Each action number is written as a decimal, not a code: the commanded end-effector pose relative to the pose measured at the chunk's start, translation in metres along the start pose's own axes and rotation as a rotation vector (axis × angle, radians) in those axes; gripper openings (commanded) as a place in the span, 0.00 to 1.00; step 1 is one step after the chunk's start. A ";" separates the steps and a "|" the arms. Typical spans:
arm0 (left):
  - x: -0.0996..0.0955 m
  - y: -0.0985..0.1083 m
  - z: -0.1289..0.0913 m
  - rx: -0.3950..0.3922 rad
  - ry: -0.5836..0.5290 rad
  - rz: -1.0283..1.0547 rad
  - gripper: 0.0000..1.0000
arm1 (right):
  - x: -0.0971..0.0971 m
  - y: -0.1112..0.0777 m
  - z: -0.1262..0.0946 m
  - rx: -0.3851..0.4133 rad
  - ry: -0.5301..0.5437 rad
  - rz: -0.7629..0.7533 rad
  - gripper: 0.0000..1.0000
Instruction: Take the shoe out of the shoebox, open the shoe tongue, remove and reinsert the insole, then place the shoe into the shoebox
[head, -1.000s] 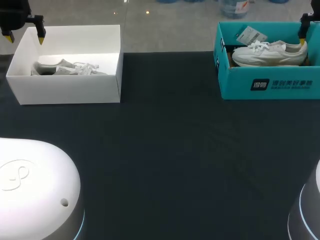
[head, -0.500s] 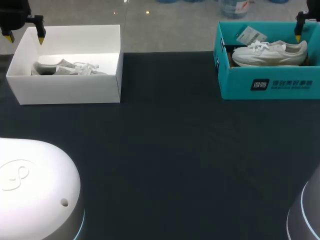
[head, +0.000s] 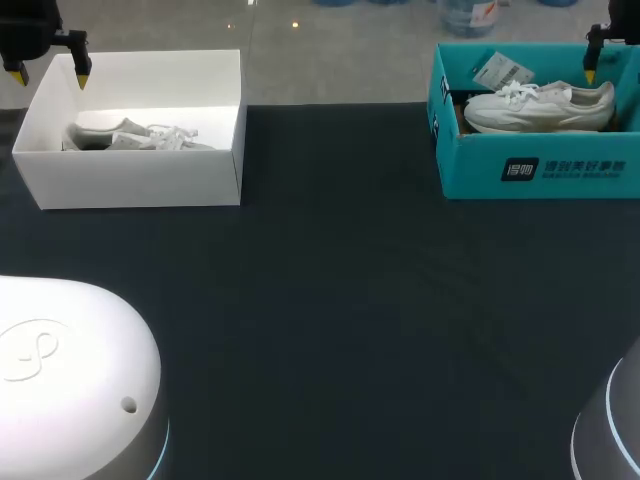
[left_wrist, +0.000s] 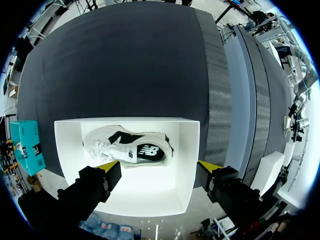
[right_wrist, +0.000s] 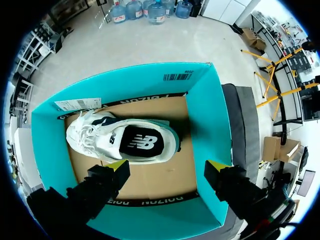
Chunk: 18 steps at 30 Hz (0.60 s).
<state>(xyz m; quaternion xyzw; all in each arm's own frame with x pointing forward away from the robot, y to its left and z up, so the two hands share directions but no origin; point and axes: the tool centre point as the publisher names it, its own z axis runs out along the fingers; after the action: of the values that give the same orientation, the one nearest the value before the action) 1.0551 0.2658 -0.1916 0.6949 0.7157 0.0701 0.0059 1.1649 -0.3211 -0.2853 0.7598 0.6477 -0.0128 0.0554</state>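
On the dark cloth table (head: 330, 300), counts: 2 boxes, 2 shoes, 1 paper tag, 2 grippers.

Teal box (head: 540, 170): rectangular cardboard, open top, smooth teal walls, plain brown floor. It sits at the table's far edge on my right side.

Shoe (right_wrist: 125, 142): lies inside the teal box on the brown floor. White upper, white laces, dark panel on the side turned toward my right wrist camera, rounded toe.

Tag (head: 497, 70): flat white paper, inside the teal box, near the shoe's laced end.

Right gripper (right_wrist: 167, 167): hangs over the teal box, fingers spread wide with nothing between them. The shoe lies just ahead of the yellow tips, not touched.

White box (head: 140, 180): rectangular, open top, smooth white walls and floor. It stands well apart from the teal box, across the table to its left.

Second shoe (left_wrist: 130, 147): inside the white box, same white and dark pattern.

Left gripper (left_wrist: 159, 167): well apart from the teal box, over the white box. Fingers spread, holding nothing.
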 end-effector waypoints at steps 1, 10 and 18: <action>0.000 -0.001 0.000 -0.003 0.002 0.001 1.00 | -0.004 0.011 0.005 0.039 0.004 0.000 1.00; 0.000 -0.001 0.000 -0.003 0.002 0.001 1.00 | -0.003 0.016 0.015 0.051 0.008 -0.013 1.00; 0.000 -0.001 0.000 -0.003 0.002 0.001 1.00 | 0.002 0.019 0.028 0.069 0.024 -0.025 1.00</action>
<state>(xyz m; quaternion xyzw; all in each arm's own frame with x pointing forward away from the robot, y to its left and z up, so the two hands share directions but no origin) 1.0551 0.2657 -0.1916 0.6949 0.7156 0.0701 0.0059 1.1743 -0.3220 -0.3057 0.7532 0.6567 -0.0172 0.0346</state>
